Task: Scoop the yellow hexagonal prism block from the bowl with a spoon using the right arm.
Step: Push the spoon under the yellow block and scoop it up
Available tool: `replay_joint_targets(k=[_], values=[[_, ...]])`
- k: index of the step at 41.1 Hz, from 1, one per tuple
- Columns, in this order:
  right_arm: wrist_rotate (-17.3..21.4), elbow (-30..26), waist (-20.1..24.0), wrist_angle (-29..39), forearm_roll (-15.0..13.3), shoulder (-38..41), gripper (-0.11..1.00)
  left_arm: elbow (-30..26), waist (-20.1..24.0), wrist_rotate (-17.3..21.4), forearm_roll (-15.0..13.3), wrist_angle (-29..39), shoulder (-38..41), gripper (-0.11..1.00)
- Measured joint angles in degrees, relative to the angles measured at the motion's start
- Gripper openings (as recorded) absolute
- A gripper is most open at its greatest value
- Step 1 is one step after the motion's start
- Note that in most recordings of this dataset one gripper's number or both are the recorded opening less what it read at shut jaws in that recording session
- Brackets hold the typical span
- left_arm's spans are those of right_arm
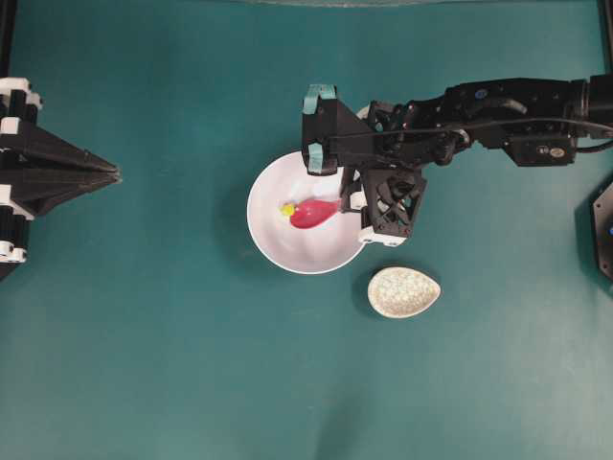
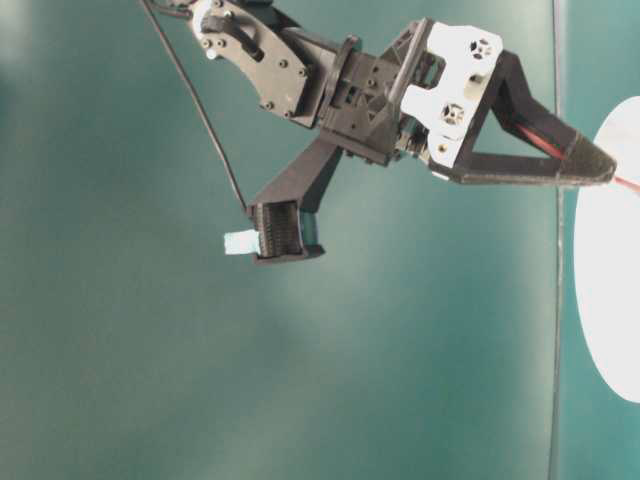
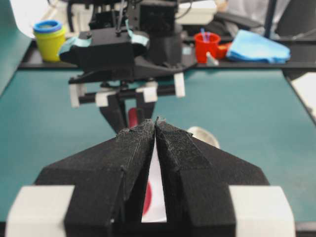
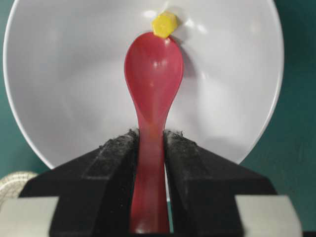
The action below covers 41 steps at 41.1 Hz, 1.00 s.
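Note:
The white bowl stands mid-table. In it lies the tiny yellow hexagonal prism block, touching the tip of the pink-red spoon. In the right wrist view the block sits just beyond the front rim of the spoon's scoop, on the bowl's floor. My right gripper is shut on the spoon's handle and hangs over the bowl's right rim. At the far left my left gripper rests with its tips together, holding nothing.
A small speckled oval dish lies just right of and below the bowl. A black fixture sits at the right edge. Beyond the table's far end stand a yellow cup, a red cup and a blue cloth.

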Motion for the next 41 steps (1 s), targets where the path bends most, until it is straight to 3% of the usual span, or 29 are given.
replay_joint_targets(k=[24, 41], values=[[0.09, 0.35, 0.26, -6.68, 0.97, 0.00, 0.25, 0.09, 0.00, -0.09, 0.00, 0.00, 0.00, 0.11], [0.09, 4.04, 1.58, -13.71, 1.32, -0.09, 0.25, 0.09, 0.00, 0.00, 0.00, 0.00, 0.00, 0.11]])
